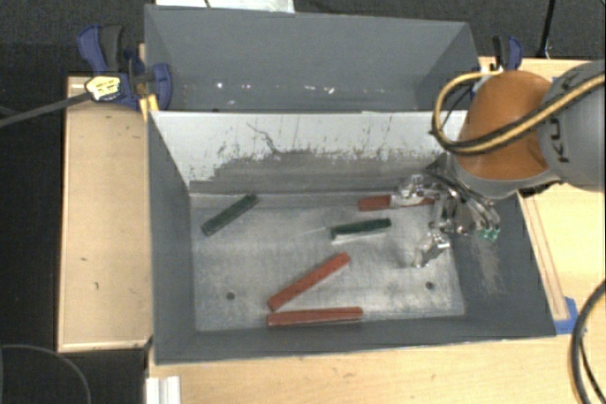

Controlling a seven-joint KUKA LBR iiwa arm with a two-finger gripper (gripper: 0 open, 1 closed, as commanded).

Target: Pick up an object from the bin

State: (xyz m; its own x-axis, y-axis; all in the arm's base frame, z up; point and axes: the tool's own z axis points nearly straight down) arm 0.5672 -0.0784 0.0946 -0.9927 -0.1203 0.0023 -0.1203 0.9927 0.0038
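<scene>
sticks lie scattered flat on the floor of the grey metal bin (170, 232), and my two-finger gripper (434, 239) hangs low over the right end of that floor. whether it is spread or pressed together i cannot tell. the two things nearest to it are both on its left: a short red-brown bar (374, 202) at the foot of the back wall, and a slim dark green stick (362, 227) just in front of that bar. the green stick's long axis runs nearly left to right, so its right end points at my gripper. i judge i would have to shift left and close across its width. a slanted red-brown stick (308, 281), a level red-brown stick (314, 317) by the front wall and a second dark green stick (227, 215) lie well apart, further left.
</scene>
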